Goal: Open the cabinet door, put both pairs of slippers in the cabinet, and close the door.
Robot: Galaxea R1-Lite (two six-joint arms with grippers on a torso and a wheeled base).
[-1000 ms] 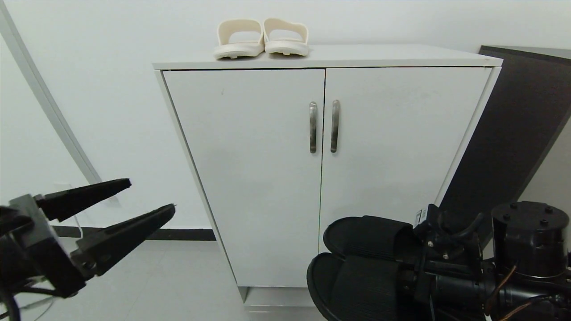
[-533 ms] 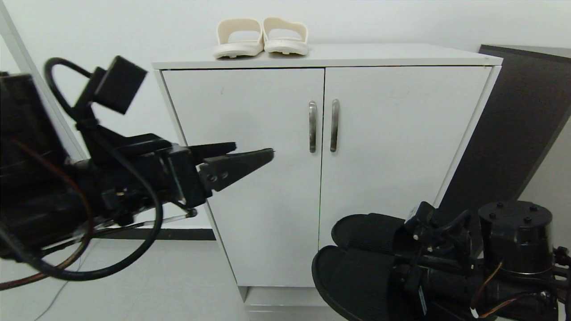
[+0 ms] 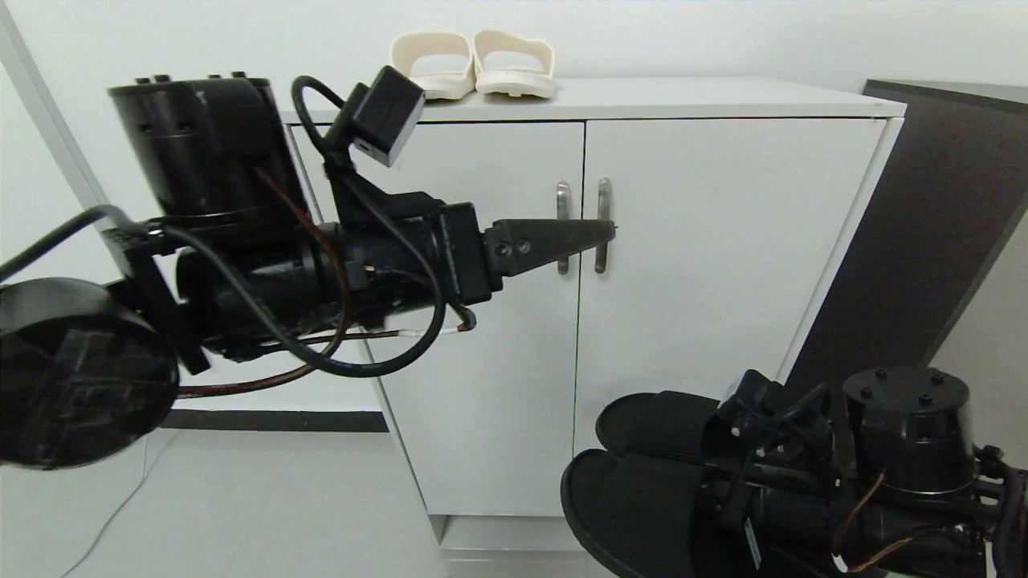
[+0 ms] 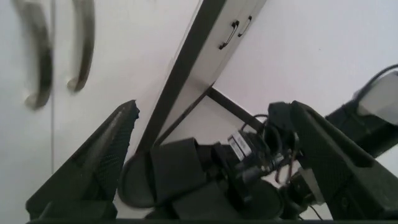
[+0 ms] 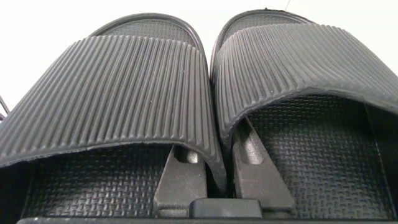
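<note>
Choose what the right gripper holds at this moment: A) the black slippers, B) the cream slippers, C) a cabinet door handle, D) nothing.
A: in the right wrist view the right gripper has one of its jaws inside each of the black slippers, pinching their neighbouring sides together, while the cream slippers rest on the cabinet top.

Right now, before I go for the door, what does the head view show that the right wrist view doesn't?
Head view only: the cabinet with both doors shut, the cream slippers on its top, and the left gripper level with the door handles. Right wrist view only: the right gripper close up, one of its jaws inside each slipper under the strap. Both: the black slippers, held side by side.
</note>
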